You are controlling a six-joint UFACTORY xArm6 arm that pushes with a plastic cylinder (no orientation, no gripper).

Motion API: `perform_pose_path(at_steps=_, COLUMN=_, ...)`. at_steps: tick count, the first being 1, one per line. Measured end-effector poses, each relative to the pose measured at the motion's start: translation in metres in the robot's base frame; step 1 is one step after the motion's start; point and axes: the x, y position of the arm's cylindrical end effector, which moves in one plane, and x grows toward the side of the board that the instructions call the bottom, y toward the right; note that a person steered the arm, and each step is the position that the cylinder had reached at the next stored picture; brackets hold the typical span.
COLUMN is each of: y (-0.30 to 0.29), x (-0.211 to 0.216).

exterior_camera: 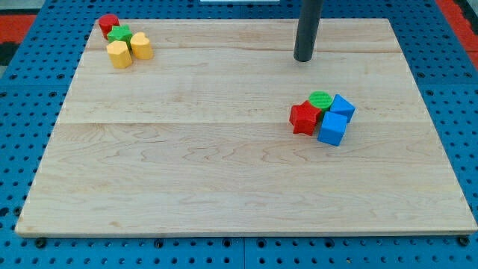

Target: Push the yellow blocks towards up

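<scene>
The tool is a plain dark rod with no jaws to open or close; my tip (303,59) rests on the wooden counter (224,172), touching no block. Far toward the view's left of the tip, and slightly nearer the view's top, lie two yellow blocks (119,54) (141,45), side by side, with a green block (119,34) and a red block (109,24) just beyond them. Below the tip, toward the view's bottom right, cluster a green cylinder (320,99), a red block (304,118), a blue cube and a blue triangular block.
</scene>
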Motion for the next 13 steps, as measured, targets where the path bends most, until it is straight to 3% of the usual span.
perform_pose_path(at_steps=4, y=-0.005, x=0.01)
perform_pose_path(at_steps=5, y=-0.02, x=0.033)
perform_pose_path(at_steps=7, y=-0.058, x=0.038)
perform_pose_path(at_steps=9, y=-0.058, x=0.037)
perform_pose_path(at_steps=10, y=-0.014, x=0.039)
perform_pose_path(at_steps=11, y=-0.014, x=0.032)
perform_pose_path(at_steps=12, y=-0.094, x=0.006)
perform_pose_path(at_steps=13, y=-0.131, x=-0.052)
